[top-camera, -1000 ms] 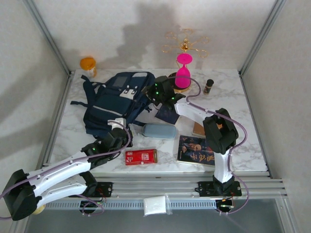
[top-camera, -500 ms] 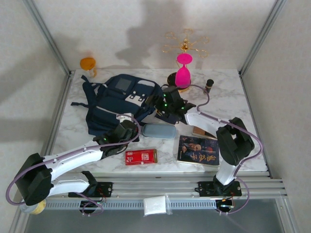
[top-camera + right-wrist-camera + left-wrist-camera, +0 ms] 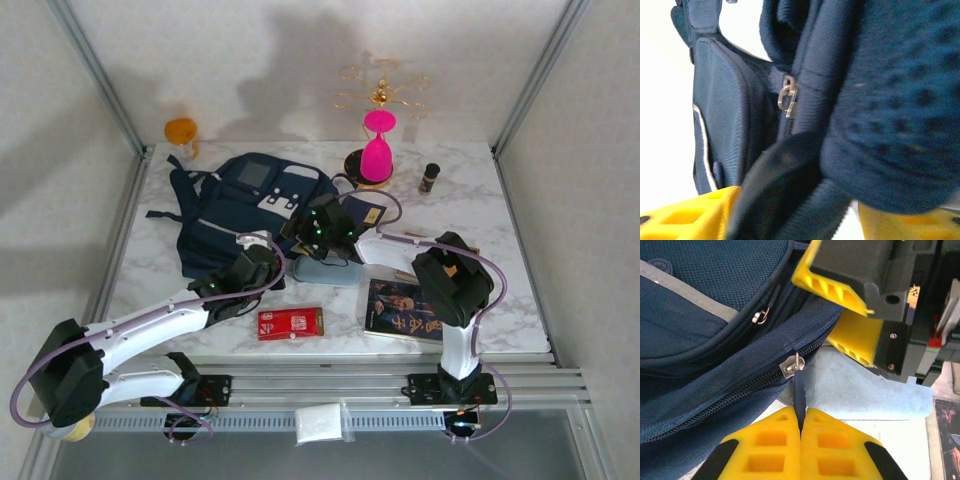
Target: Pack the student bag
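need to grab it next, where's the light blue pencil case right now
In the top view the pencil case lies mid-table, against the student bag's near right edge, just beyond the red box.

Marble-patterned tabletop (image 3: 470, 190): holds the loose items.
Pink wine glass: upside down at the far edge, on a dark base.
Gold wire ornament (image 3: 381, 88): behind the wine glass.
Small dark bottle (image 3: 430, 178): upright, right of the wine glass.
Orange container (image 3: 181, 133): far left corner.
Light-blue pencil case (image 3: 330, 272): lying flat, mid-table.
Red flat packet (image 3: 291, 323): near edge, in front of the case.
Dark book (image 3: 392, 310): flat, right of the packet.
White pouch (image 3: 319, 424): on the rail below the table.
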`<state>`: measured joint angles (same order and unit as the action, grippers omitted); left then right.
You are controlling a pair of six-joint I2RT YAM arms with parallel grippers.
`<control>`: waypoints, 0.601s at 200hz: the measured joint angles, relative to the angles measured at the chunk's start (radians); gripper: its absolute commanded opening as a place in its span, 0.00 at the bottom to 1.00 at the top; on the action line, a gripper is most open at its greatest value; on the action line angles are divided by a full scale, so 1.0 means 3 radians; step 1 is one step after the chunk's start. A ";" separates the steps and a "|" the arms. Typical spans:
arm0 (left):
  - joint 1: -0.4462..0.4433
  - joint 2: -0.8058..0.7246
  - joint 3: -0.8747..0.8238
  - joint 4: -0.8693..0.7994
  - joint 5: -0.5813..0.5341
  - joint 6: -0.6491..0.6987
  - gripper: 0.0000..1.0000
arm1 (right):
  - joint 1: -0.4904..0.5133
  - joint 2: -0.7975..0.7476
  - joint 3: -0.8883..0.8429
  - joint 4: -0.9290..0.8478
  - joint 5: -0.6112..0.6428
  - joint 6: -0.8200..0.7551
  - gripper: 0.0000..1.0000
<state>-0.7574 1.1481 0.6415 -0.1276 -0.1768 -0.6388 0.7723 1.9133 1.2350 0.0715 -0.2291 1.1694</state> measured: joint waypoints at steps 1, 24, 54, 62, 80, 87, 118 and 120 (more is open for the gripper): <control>0.0000 0.0000 0.0000 0.0000 0.0001 0.0000 0.00 | 0.0004 0.0000 0.0009 0.0001 -0.0001 -0.0011 0.46; 0.0001 -0.0003 0.0000 -0.0019 0.0005 0.0001 0.00 | 0.0033 0.0003 0.0103 -0.0008 0.0051 0.0023 0.19; 0.0000 -0.0098 -0.0015 -0.0122 -0.0006 -0.0053 0.00 | -0.0057 0.0003 0.0114 -0.0031 -0.0011 -0.0048 0.00; 0.0001 -0.0175 -0.0052 -0.0139 -0.0008 -0.0075 0.00 | -0.0084 0.0003 0.0125 -0.0031 -0.0061 -0.0109 0.00; 0.0001 -0.0462 -0.0215 -0.0214 -0.0020 -0.0160 0.00 | -0.0107 0.0003 0.0184 -0.0057 -0.0160 -0.0264 0.00; 0.0001 -0.0576 -0.0273 -0.0263 -0.0024 -0.0200 0.00 | -0.0097 0.0003 0.0225 -0.0090 -0.0191 -0.0326 0.00; 0.0010 -0.0979 -0.0384 -0.0582 -0.0161 -0.0429 0.00 | -0.0019 0.0003 0.0409 -0.0168 -0.0347 -0.0582 0.00; 0.0010 -0.0998 -0.0384 -0.0609 -0.0175 -0.0444 0.00 | -0.0014 0.0003 0.0416 -0.0168 -0.0365 -0.0595 0.00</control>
<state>-0.7544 0.8486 0.5262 -0.3103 -0.2295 -0.7719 0.7681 1.9141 1.3598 0.0212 -0.3386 0.9909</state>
